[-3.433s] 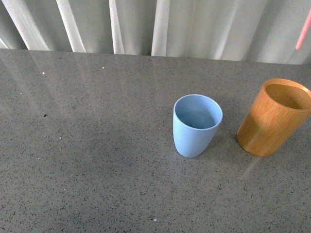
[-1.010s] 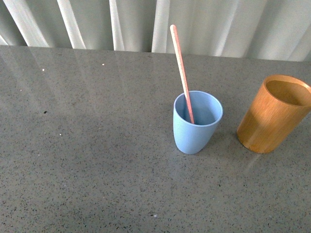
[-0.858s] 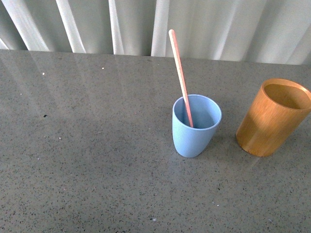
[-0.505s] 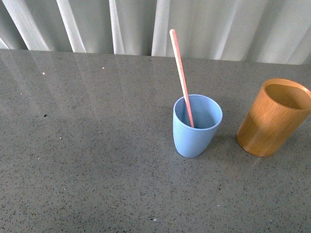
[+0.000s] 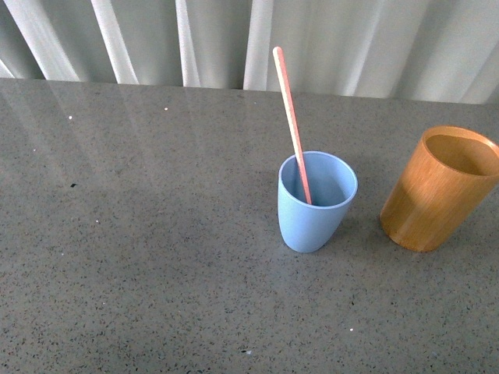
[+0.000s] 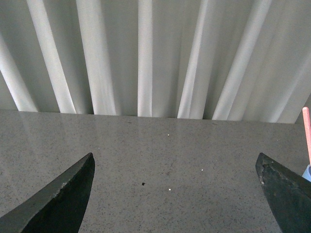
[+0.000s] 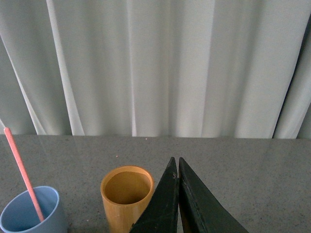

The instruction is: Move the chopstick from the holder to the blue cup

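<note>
Chopstick (image 5: 291, 121) leans in the blue cup (image 5: 315, 202); a bump could tip it. My left gripper (image 6: 175, 189) gapes empty, my right gripper (image 7: 178, 194) is closed on nothing.

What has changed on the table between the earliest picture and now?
The chopstick, earlier only a pink tip at the upper right edge, now stands tilted in the blue cup, held by nothing. The blue cup and the holder kept their places.
</note>
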